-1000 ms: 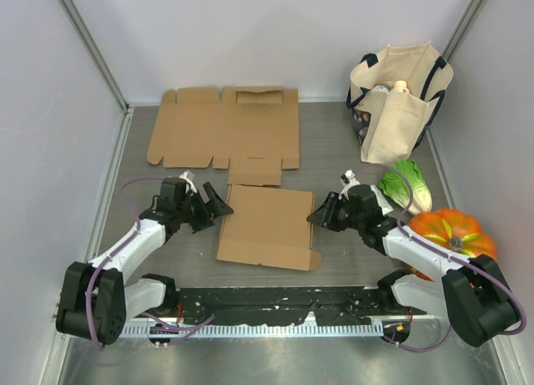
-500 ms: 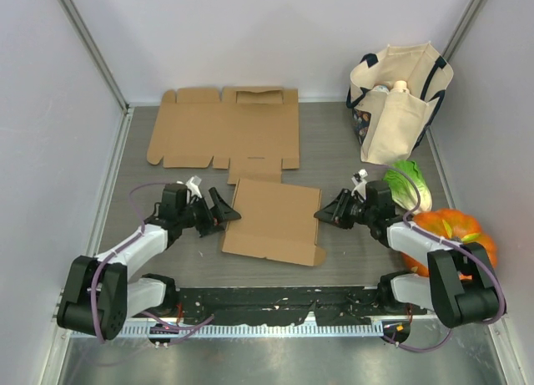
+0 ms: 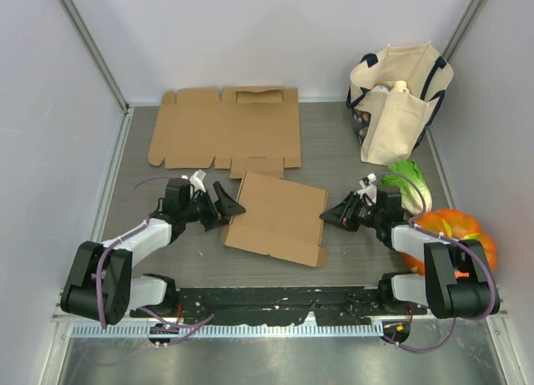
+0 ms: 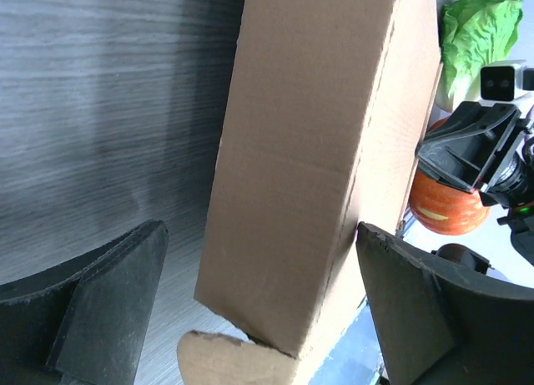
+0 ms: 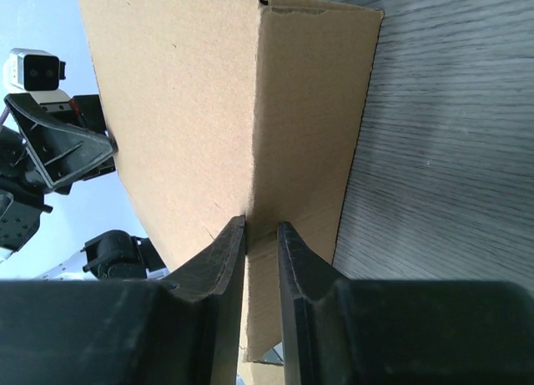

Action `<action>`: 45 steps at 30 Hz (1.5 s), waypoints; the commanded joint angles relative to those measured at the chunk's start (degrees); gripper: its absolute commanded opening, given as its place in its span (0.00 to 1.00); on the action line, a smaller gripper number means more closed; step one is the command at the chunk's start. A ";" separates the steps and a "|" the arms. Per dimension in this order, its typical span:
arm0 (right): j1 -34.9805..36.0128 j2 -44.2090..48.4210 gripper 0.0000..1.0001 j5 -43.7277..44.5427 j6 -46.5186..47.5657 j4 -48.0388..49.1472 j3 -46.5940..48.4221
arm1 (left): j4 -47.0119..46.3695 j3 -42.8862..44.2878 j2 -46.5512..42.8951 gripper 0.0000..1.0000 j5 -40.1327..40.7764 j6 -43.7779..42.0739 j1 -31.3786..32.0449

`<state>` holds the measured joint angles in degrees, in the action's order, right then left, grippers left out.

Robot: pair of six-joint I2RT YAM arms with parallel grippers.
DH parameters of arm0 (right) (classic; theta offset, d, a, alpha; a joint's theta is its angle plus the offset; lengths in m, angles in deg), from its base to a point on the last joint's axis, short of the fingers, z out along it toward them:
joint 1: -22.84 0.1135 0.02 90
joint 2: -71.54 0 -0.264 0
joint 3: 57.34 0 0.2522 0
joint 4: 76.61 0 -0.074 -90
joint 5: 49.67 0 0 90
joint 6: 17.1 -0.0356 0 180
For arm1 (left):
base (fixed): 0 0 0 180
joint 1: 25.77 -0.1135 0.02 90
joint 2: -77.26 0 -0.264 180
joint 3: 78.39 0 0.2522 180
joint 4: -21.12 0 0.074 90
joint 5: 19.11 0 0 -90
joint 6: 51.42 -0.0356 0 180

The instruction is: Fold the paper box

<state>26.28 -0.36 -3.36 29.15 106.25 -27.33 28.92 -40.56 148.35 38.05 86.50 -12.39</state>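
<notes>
Grey wood-grain bench (image 3: 334, 164), shot from above, with two arms bolted at its near edge. At the far side, lying flat and unfolded, a large die-cut cardboard sheet (image 3: 225, 134). Just in front of that sheet's middle tab, in the centre of the bench between the two arms, the brown paper box (image 3: 275, 218). Folded into a box shape and skewed out of line with the bench edges, and showing in the right wrist view as two faces meeting at a crease. In the far right corner, standing upright, a cream tote bag (image 3: 400, 101) with dark handles and a bottle top poking out. Near the right edge, partly hidden by the right arm, an orange pumpkin (image 3: 455, 226). Between bag and pumpkin, a green lettuce (image 3: 409, 189). At the box's left edge, the left claw (image 3: 229, 210), spread wide with cardboard between its fingers. At the box's right edge, the right claw (image 3: 328, 213), closed to a narrow slit and pinching the cardboard at the crease.
</notes>
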 commanded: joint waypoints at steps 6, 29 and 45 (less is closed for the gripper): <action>-1.95 -3.95 0.22 3.87 2.35 -5.46 -3.33 | -13.53 3.61 8.27 0.99 -8.28 5.60 3.83; 62.16 15.57 0.82 63.51 32.92 -46.77 41.66 | 19.64 5.37 -21.86 0.55 0.66 28.54 4.54; 94.03 -0.96 0.87 94.85 63.07 -34.22 39.66 | 45.41 1.59 -45.16 0.53 3.40 50.60 4.63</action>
<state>119.17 -1.25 85.86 82.83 63.08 14.37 70.50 -39.40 106.88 42.31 130.65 -7.73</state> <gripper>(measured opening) 0.869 0.606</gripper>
